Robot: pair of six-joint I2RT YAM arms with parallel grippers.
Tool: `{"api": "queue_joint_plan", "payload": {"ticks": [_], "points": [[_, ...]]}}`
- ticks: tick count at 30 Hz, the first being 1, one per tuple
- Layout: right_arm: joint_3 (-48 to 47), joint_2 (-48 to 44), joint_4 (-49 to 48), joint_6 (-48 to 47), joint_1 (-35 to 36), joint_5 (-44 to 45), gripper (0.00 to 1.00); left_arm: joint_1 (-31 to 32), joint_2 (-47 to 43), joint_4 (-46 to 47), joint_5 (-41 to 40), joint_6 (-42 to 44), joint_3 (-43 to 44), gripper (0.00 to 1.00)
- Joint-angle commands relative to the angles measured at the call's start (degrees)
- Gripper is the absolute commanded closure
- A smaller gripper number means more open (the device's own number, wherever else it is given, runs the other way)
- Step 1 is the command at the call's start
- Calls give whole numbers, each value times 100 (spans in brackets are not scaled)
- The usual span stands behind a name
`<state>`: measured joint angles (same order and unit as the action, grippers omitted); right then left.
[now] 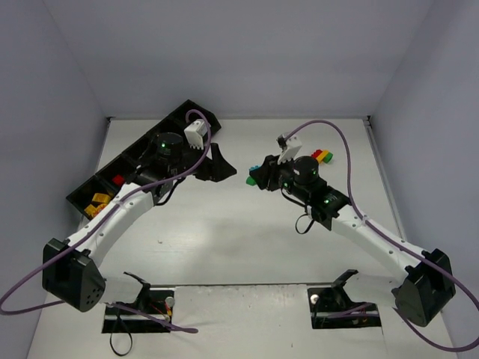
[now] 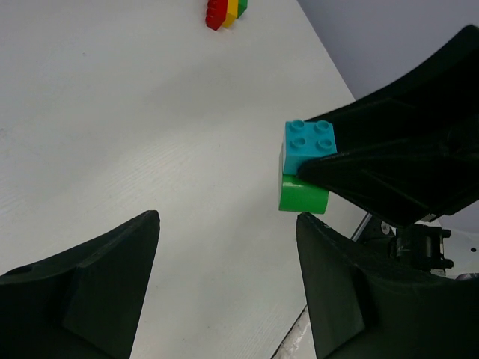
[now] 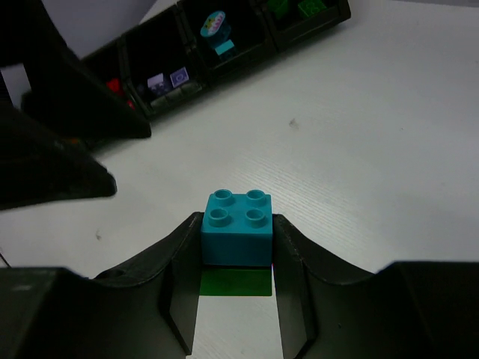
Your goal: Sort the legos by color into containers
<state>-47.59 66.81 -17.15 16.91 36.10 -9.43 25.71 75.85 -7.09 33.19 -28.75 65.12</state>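
Observation:
My right gripper is shut on a teal brick stacked on a green brick, low at the table's middle; whether the stack touches the table is unclear. My left gripper is open and empty, just left of that stack, and shows in the top view. A red, yellow and green brick row lies at the far right, also in the left wrist view. The black tray runs diagonally at the far left, holding red and orange-yellow bricks.
In the right wrist view the tray's compartments hold a teal piece, green bricks, lilac bricks and a red brick. Grey walls enclose the table on three sides. Purple cables loop over both arms.

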Motion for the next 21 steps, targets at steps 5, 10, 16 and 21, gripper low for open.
{"api": "queue_joint_plan", "payload": {"ticks": [5,10,16,21], "points": [[-663,140,-263,1419,20,784,100,346,-299,926,-23,-139,18,32],[-646,131,-149,1877,29,943,100,575,-299,1140,-251,-297,-35,32],[-567,70,-149,2238,29,1189,100,698,-133,1333,-305,-412,18,33],[-532,17,-192,2212,29,1216,100,742,61,1272,-287,-429,150,32]]}}
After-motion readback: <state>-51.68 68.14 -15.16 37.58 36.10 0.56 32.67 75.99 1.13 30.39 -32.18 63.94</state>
